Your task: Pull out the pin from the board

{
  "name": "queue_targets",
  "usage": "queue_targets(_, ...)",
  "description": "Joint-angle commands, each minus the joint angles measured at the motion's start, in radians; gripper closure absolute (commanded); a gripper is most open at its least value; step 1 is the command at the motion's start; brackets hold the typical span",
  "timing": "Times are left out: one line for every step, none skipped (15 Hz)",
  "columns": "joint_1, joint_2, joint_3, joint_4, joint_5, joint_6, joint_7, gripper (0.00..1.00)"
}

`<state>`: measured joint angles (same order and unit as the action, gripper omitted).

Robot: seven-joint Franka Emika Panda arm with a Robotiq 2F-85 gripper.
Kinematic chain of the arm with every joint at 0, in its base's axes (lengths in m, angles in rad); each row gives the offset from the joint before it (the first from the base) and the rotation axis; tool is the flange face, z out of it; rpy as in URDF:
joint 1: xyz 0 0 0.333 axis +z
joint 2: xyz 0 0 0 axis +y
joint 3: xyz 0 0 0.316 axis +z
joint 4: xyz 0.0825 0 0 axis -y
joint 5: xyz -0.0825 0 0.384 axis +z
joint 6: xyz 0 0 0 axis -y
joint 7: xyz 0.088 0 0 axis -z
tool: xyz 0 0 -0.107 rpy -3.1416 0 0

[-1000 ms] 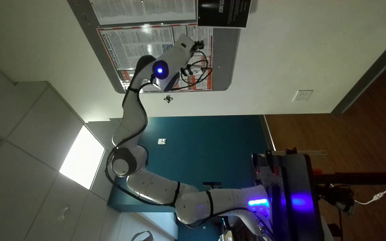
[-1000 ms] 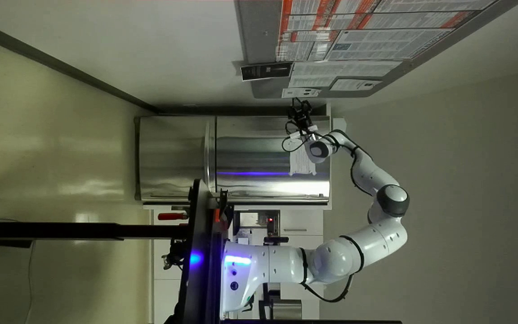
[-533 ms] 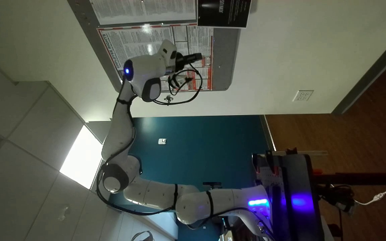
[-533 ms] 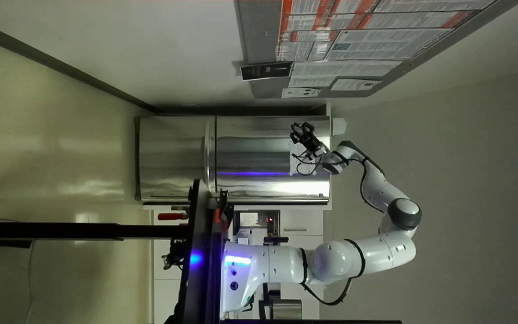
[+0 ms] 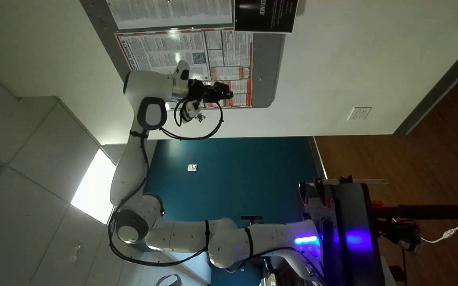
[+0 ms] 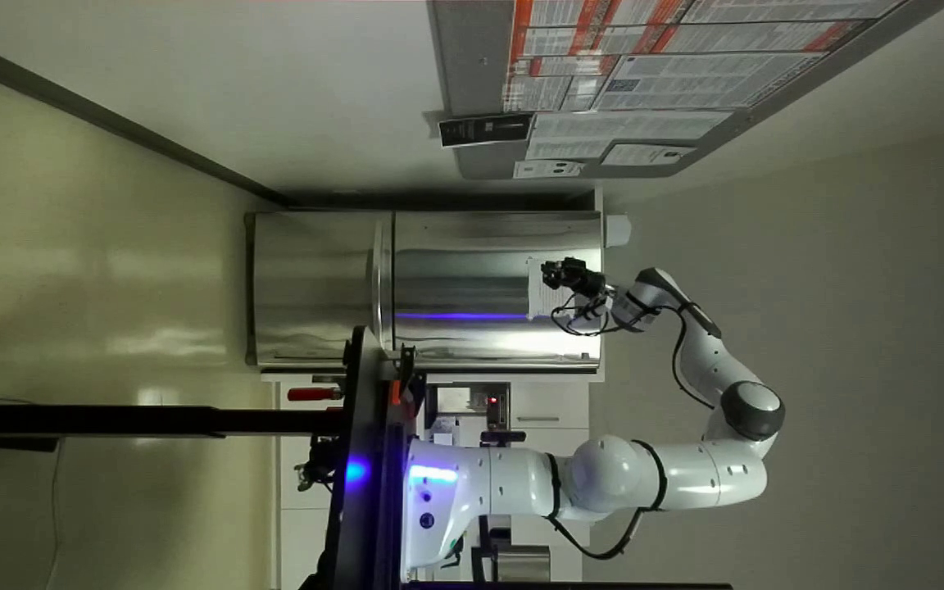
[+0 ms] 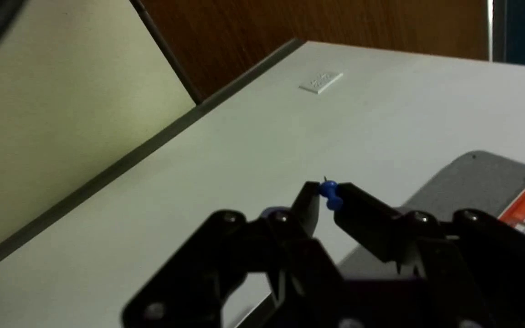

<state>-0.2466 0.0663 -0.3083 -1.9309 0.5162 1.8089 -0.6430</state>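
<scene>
A small blue push pin (image 7: 334,201) is pinched between the tips of my gripper (image 7: 328,187) in the wrist view. Its metal point sticks up past the fingertips. The board is a grey wall panel (image 5: 268,71) with whitish, orange-marked sheets. It shows in both exterior views (image 6: 480,70), and its grey corner shows in the wrist view (image 7: 467,182). My gripper is off the board, with its fingers nearly together. It also shows in both exterior views (image 5: 231,94) (image 6: 547,274), where the pin is too small to make out.
A black flyer (image 5: 266,15) sticks out from the board's edge. An outlet (image 5: 359,113) is on the wall. A steel fridge (image 6: 472,238) stands behind the arm. Cables (image 5: 213,133) loop from the wrist. The arm stands on a dark table (image 6: 357,426).
My gripper has moved back from beside the board toward the arm's base, and the wrist has turned. The arm's elbow has drawn back too. The board and its sheets have not moved.
</scene>
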Motion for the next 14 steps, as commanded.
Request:
queue_targets(-0.015,-0.069,0.025,0.0,-0.055,-0.118,-0.034,0.95)
queue_targets(-0.013,-0.076,0.027,-0.009,-0.07,-0.134,-0.049,0.95)
queue_targets(-0.012,-0.082,0.028,-0.018,-0.086,-0.139,-0.062,0.95)
queue_targets(-0.011,-0.087,0.028,-0.028,-0.111,-0.134,-0.077,0.95)
queue_targets(-0.01,-0.093,0.029,-0.039,-0.137,-0.122,-0.087,0.95)
queue_targets(-0.007,-0.103,0.03,-0.058,-0.186,-0.087,-0.092,0.95)
queue_targets(-0.007,-0.108,0.03,-0.074,-0.211,-0.068,-0.095,0.95)
queue_targets(-0.007,-0.117,0.031,-0.094,-0.228,-0.047,-0.103,0.95)
queue_targets(-0.004,-0.128,0.032,-0.116,-0.243,-0.011,-0.102,0.95)
queue_targets(-0.002,-0.138,0.034,-0.144,-0.253,0.034,-0.104,0.95)
queue_targets(-0.001,-0.145,0.035,-0.165,-0.258,0.065,-0.107,0.95)
queue_targets(0.0,-0.152,0.036,-0.189,-0.246,0.09,-0.113,0.95)
queue_targets(0.001,-0.157,0.038,-0.21,-0.236,0.114,-0.119,0.95)
queue_targets(0.002,-0.163,0.04,-0.232,-0.227,0.138,-0.12,0.95)
